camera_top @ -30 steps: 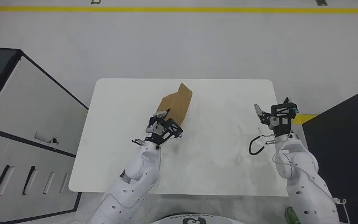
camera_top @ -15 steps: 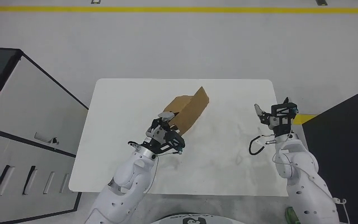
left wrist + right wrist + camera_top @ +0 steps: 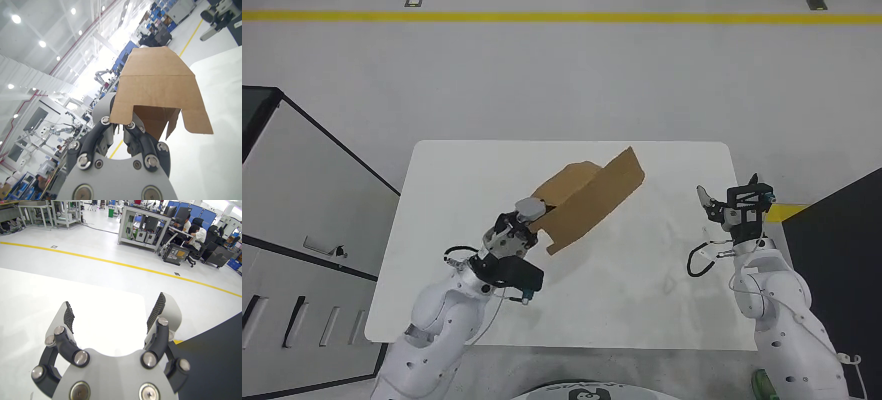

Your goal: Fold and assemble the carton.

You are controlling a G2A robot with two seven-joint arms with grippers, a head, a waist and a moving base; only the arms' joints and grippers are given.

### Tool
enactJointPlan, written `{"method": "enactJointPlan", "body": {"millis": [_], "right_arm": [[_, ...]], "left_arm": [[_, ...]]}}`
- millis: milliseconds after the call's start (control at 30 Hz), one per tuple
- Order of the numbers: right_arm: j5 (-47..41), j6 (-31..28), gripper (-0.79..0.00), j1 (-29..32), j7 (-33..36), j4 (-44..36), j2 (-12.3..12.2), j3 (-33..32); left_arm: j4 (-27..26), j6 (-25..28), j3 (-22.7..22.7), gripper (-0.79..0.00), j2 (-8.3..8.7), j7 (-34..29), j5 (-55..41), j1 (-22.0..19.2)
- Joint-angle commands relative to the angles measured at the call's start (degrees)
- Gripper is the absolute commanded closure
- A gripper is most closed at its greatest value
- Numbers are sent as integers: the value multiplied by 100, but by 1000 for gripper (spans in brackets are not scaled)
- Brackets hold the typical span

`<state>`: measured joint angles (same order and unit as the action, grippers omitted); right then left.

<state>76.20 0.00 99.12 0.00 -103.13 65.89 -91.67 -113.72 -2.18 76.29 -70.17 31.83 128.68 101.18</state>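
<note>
Brown corrugated cardboard, a flattened and partly opened carton [image 3: 590,194], sits raised over the middle of the white rectangular tabletop [image 3: 642,290]. It slants from near the centre toward the far right corner. Whether its low end touches the surface I cannot tell. The left gripper [image 3: 526,214] is clamped on the carton's near end, its grey fingers [image 3: 103,111] pinching the wall just beside a notched flap. In the left wrist view, creased panels rise away from the gripper and a loose inner flap hangs beneath them. Holding the carton by one end probably leaves the rest of the sleeve free, so the panels can be swung open and the far end offered to the other arm. The right gripper [image 3: 720,204] hangs at the right edge of the tabletop, well apart from the carton. Its ribbed pads [image 3: 68,315] are spread wide with nothing between them, likely parked clear and ready to take the free end. Squaring the sleeve and closing the flaps are not yet done.
</note>
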Motion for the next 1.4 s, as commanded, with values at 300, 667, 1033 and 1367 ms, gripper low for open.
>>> {"method": "enactJointPlan", "body": {"millis": [300, 667, 1033, 1367], "right_arm": [[0, 0, -785, 0, 0, 0, 0, 0], [0, 0, -785, 0, 0, 0, 0, 0], [0, 0, -785, 0, 0, 0, 0, 0], [0, 0, -785, 0, 0, 0, 0, 0]], "left_arm": [[-143, 161, 342, 0, 76, 842, -299, 144], [-620, 164, 645, 0, 164, 1781, -67, -230], [-851, 178, 966, 0, 259, 2578, 274, -368], [-851, 178, 966, 0, 259, 2578, 274, -368]]}}
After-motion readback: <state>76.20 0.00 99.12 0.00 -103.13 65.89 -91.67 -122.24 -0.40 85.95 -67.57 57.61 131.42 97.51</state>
